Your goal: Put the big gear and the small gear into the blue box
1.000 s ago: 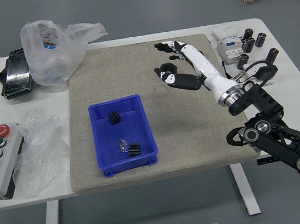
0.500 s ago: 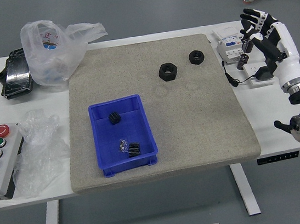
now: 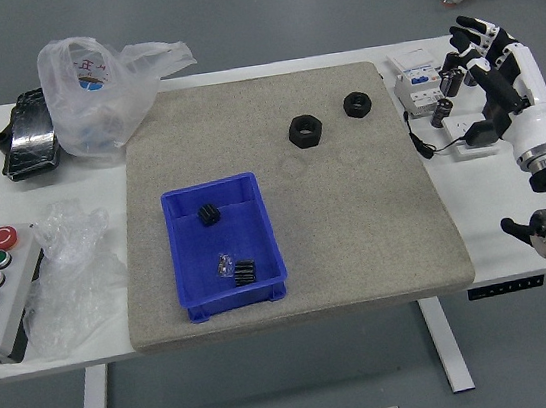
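Head view: on a clock face centred on the frame, the robot's right hand (image 3: pixel 507 81) hangs at two o'clock, over the white boxes (image 3: pixel 422 86) and black cylinders (image 3: pixel 443 111) on the white table (image 3: pixel 495 210); its fingers are spread and slightly bent, with gaps between them, pinching nothing; the blue box (image 3: pixel 189 257) sits on the grey-brown mat (image 3: pixel 369 242), at eight o'clock from the mat's middle; by the box's own dial, the small gear (image 3: pixel 208 215) lies inside near eleven o'clock and the big gear (image 3: pixel 244 272) inside near five, apart from each other; a small shiny piece (image 3: pixel 225 266) lies just beside the big gear, too small to identify; two black rings (image 3: pixel 306 130) (image 3: pixel 358 104) lie apart on the mat toward one o'clock; a plastic bag (image 3: pixel 94 107) and a black packet (image 3: pixel 30 140) are at ten o'clock, the button panel (image 3: pixel 4 290) near nine.
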Robot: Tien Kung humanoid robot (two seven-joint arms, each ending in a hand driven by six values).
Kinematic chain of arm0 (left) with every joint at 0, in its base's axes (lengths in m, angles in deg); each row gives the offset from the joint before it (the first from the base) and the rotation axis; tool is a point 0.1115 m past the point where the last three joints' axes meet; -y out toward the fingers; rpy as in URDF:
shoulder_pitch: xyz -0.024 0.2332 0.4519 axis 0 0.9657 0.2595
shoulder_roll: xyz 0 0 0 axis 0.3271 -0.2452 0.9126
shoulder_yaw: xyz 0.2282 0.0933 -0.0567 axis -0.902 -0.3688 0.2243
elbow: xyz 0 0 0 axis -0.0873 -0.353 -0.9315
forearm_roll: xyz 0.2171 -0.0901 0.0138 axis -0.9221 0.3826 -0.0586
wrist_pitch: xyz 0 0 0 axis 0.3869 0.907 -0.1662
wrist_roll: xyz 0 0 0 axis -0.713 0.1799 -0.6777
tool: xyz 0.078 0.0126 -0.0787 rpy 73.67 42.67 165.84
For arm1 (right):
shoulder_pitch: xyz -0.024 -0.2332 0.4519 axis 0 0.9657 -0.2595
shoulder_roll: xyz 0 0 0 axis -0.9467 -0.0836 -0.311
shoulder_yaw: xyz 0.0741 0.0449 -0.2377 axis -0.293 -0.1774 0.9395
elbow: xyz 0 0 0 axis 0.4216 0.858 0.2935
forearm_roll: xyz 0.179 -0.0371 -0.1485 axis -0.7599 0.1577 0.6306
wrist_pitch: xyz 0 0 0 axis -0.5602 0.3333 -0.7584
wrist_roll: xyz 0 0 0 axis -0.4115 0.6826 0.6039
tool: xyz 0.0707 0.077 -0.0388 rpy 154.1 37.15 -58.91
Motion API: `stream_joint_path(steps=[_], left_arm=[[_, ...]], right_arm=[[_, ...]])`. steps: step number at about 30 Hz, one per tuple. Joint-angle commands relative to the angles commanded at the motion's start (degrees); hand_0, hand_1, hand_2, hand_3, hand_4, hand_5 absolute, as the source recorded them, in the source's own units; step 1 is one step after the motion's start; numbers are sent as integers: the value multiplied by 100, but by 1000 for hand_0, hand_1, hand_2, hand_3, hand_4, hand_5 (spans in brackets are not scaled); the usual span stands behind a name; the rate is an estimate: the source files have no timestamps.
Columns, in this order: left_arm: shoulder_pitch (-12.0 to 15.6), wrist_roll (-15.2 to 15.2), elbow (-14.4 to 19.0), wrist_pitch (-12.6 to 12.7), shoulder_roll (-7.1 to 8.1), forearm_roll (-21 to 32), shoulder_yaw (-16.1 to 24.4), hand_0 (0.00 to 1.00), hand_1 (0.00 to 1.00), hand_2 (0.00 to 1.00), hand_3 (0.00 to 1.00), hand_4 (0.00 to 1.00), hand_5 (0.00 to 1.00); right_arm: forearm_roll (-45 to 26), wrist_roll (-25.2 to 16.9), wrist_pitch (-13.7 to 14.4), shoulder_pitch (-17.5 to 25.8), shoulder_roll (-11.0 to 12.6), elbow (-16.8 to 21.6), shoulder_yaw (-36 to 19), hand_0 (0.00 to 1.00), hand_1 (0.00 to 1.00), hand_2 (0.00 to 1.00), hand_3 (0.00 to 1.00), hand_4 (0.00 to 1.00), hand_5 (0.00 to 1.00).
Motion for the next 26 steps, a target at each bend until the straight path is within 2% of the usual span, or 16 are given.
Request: stream_joint_path(steps=[3, 6, 7, 10, 26], left_arm=[[75, 62, 7, -14, -57, -105, 106, 715, 636, 642, 739, 728, 443], [73, 4, 2, 0, -100, -13, 9, 715, 636, 642, 739, 728, 443], [63, -23, -3, 8, -110, 18, -25, 715, 638, 643, 739, 729, 445], [43, -55, -14, 7, -120, 32, -54, 715, 638, 643, 739, 729, 445], [43, -46, -48, -48, -46, -217, 160, 716, 641, 645, 743, 733, 451]], right_arm=[[62, 51, -24, 156, 79, 79, -204, 740, 798, 767, 726, 748, 465], [87, 80, -65, 367, 145, 187, -482, 740, 798, 767, 726, 748, 465], [84, 83, -77, 410, 168, 212, -560, 737, 784, 759, 730, 774, 550], [83, 98, -99, 449, 206, 234, -687, 737, 784, 759, 730, 774, 550], [141, 221, -131, 393, 186, 214, -714, 734, 772, 754, 716, 763, 516]])
